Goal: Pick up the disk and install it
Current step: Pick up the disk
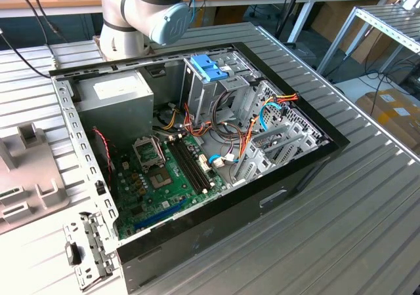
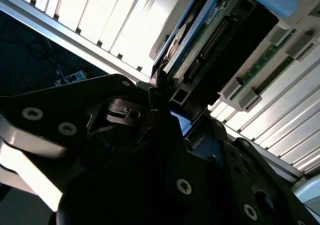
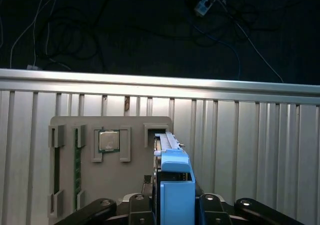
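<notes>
Straddling the disk (image 3: 175, 172) with the pincer (image 3: 175, 201), and it's clamped.
Disk is held on edge above the grey holder (image 3: 70, 122); I'd keep squeezing evenly so it doesn't tilt.

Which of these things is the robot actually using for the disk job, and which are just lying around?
In the job: disk, held above the grey tray; gripper at it; open computer case; drive cage.
Lying about: chip and memory stick in the tray; loose metal bracket beside the case.
</notes>
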`<state>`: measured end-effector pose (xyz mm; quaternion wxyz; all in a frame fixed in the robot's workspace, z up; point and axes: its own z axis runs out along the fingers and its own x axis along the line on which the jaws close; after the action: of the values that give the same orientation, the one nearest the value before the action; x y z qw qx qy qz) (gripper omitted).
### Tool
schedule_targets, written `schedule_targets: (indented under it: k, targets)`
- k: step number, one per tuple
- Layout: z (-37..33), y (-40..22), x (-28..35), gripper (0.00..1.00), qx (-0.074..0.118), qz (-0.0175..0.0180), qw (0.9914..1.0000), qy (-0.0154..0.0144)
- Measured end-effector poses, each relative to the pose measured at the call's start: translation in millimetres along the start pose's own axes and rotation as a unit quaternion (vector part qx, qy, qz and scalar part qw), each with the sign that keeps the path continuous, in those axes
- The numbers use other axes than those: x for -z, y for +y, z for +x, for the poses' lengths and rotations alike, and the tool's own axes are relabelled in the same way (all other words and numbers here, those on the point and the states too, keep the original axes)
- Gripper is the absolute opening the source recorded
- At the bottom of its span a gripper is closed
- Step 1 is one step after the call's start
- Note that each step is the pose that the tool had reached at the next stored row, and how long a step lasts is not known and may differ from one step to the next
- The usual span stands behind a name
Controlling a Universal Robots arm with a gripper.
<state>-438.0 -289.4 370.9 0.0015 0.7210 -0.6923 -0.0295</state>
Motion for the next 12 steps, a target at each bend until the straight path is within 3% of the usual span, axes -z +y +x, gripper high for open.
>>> schedule_targets:
  k: [12]
  targets:
    - [-0.1, 0.2, 3.1, 0.37, 0.000, 0.0004, 0.99996, -0.0091]
